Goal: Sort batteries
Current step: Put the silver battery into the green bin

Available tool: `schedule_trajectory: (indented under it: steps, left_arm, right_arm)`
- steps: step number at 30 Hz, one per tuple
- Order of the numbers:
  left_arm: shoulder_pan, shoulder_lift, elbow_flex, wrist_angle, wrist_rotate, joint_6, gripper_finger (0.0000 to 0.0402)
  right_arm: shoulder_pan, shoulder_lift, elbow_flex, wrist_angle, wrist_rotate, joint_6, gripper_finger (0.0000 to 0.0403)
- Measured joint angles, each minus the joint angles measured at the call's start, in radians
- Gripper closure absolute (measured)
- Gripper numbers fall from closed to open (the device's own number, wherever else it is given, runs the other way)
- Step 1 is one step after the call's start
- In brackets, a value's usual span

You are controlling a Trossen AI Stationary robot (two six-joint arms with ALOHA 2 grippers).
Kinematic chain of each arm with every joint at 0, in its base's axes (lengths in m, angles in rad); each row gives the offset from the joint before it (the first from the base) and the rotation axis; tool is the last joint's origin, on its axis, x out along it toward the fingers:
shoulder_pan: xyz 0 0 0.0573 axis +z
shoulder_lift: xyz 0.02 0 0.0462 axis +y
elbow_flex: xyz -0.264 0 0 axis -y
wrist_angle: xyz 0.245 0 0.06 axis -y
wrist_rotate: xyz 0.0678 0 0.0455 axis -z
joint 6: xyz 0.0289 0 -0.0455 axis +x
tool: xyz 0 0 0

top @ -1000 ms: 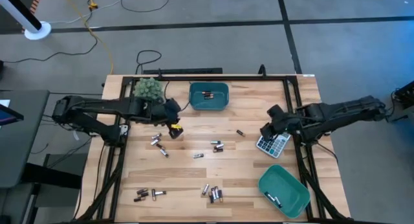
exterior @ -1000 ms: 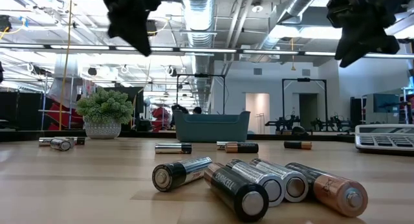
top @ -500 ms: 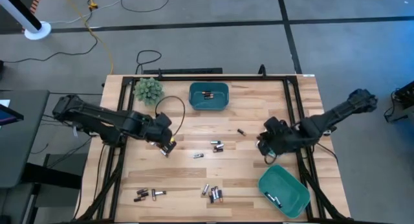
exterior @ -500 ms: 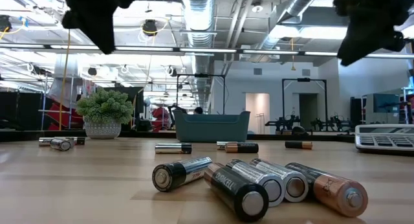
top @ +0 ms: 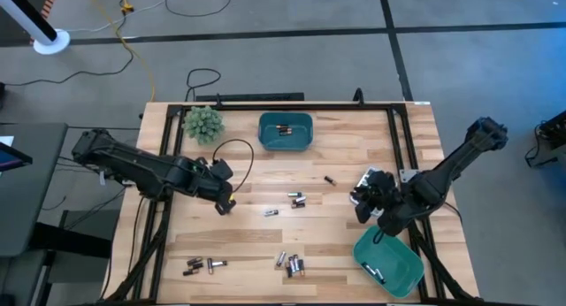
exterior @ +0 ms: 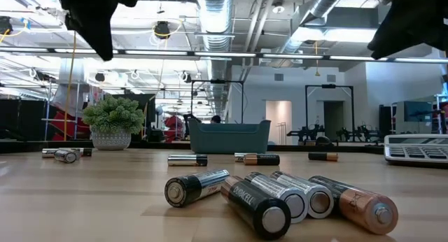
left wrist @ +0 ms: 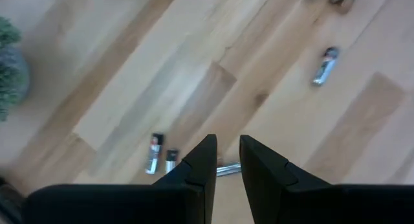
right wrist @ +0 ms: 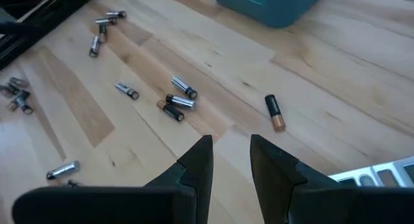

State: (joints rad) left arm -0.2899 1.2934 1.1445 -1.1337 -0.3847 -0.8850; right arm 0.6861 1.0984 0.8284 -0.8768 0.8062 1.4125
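Small dark and silvery batteries lie on their sides on the wooden table: a cluster at mid-table [top: 296, 200], one alone [top: 328, 179], and groups near the front edge [top: 290, 264] [top: 199, 266]. My left gripper [top: 225, 202] hangs open by a narrow gap above a few batteries [left wrist: 155, 153] at the left. My right gripper [top: 361, 198] hangs open above the calculator's edge at the right, with the mid-table cluster [right wrist: 176, 101] and a lone battery [right wrist: 274, 112] ahead of it. In the low view both grippers [exterior: 91, 18] [exterior: 413, 25] hang well above the table.
A teal bin [top: 285, 131] at the far middle holds a few batteries. A second teal bin [top: 387, 262] at the near right also holds some. A small potted plant [top: 202, 121] stands at the far left. A calculator [right wrist: 381, 172] lies mostly under my right arm.
My left gripper has swung from beside the plant toward the table's near edge and sunk a little. My right gripper has swung toward the near edge, turning at the wrist, and its arm now covers the calculator. No battery has moved.
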Motion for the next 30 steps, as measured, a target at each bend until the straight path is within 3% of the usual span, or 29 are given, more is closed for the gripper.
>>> schedule_trajectory:
  steps: [8, 14, 20, 23, 30]
  left_arm:
    - [0.125, 0.000, -0.124, -0.004, 0.036, 0.055, 0.0331]
    - [0.228, 0.001, -0.223, 0.016, 0.116, 0.195, 0.0287]
    - [0.308, 0.000, -0.320, 0.145, 0.207, 0.329, 0.0245]
    - [0.345, 0.002, -0.379, 0.224, 0.255, 0.382, 0.0241]
    - [0.411, 0.000, -0.454, 0.277, 0.255, 0.472, 0.0240]
  right_arm:
    - [-0.013, 0.047, 0.000, 0.088, 0.000, 0.040, 0.0285]
    - [-0.081, 0.054, 0.000, 0.180, 0.001, 0.038, 0.0285]
    - [-0.134, 0.054, 0.000, 0.295, 0.001, -0.027, 0.0285]
    - [-0.147, 0.054, 0.000, 0.355, 0.001, -0.069, 0.0285]
    - [-0.153, 0.054, 0.000, 0.404, 0.000, -0.075, 0.0285]
